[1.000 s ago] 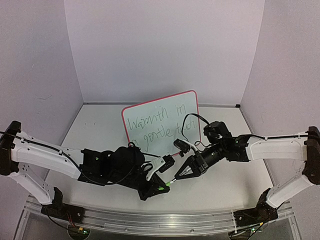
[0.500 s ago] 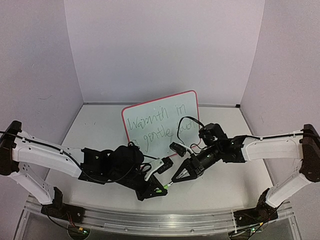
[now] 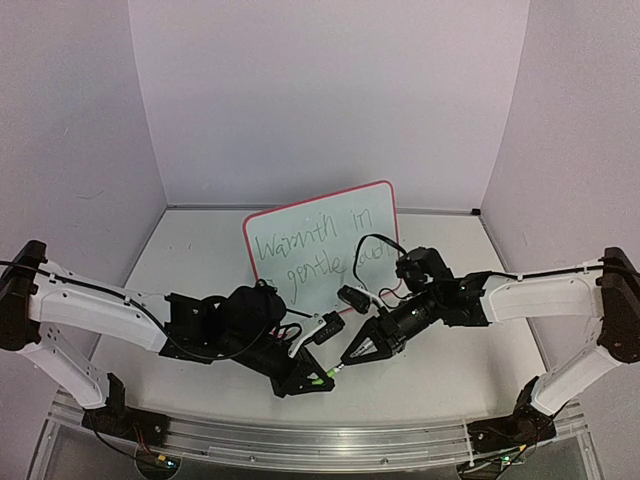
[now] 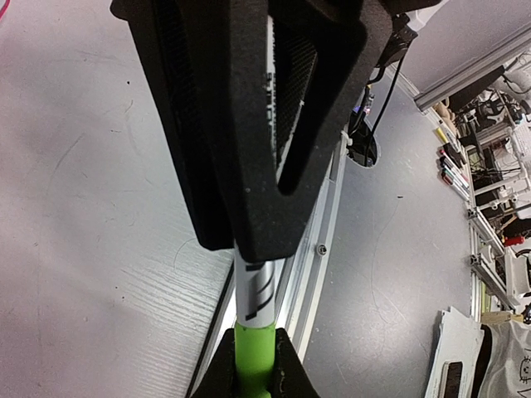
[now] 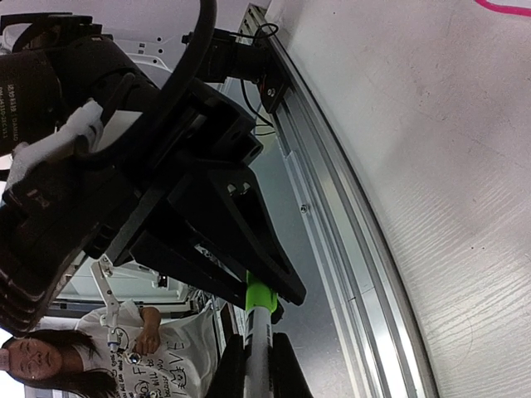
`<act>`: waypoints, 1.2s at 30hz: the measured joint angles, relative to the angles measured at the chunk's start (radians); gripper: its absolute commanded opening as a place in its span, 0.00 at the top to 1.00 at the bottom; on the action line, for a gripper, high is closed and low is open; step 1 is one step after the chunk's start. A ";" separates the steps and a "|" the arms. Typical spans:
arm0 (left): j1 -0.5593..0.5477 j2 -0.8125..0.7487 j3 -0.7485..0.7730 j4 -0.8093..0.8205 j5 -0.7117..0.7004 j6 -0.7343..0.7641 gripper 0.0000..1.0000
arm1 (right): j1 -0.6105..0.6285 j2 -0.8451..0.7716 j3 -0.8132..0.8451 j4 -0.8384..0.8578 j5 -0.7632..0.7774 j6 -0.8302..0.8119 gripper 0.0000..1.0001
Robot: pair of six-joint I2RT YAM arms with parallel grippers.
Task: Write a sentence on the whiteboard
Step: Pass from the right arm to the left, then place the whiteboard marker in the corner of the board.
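The left gripper (image 3: 316, 380) and the right gripper (image 3: 349, 357) met tip to tip low over the front of the table (image 3: 200, 255). The metal rail (image 3: 300, 440) of the near edge ran close on the near side of the fingers. To either side of them the tabletop lay open out to the side walls (image 3: 80, 150). Beyond them there was less room, because the whiteboard (image 3: 300, 225) stood on the table just past both wrists, its red frame apart from the fingers. The sentence (image 3: 312, 248) ran in two green lines across its face, and the right arm's looped cable crossed in front of the last word.

Both arms lay stretched low and inward from their bases, forearms nearly level. The wrists were turned so that the fingers pointed at each other along one slanting line. Between them ran the marker (image 3: 335, 369). The left fingers (image 4: 249, 124) were clamped on its green section, and the white barrel came out past their tips. The right fingers (image 5: 286, 373) were pinched nearly together on the marker's other end. The green section sat just ahead of their tips and reached the black left fingers. Whether either pair touched the tabletop could not be told.
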 measured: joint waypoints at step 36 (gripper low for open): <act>0.150 -0.374 -0.303 -0.415 -0.375 -0.434 0.99 | -0.353 -0.336 0.007 -0.386 0.987 -0.111 0.02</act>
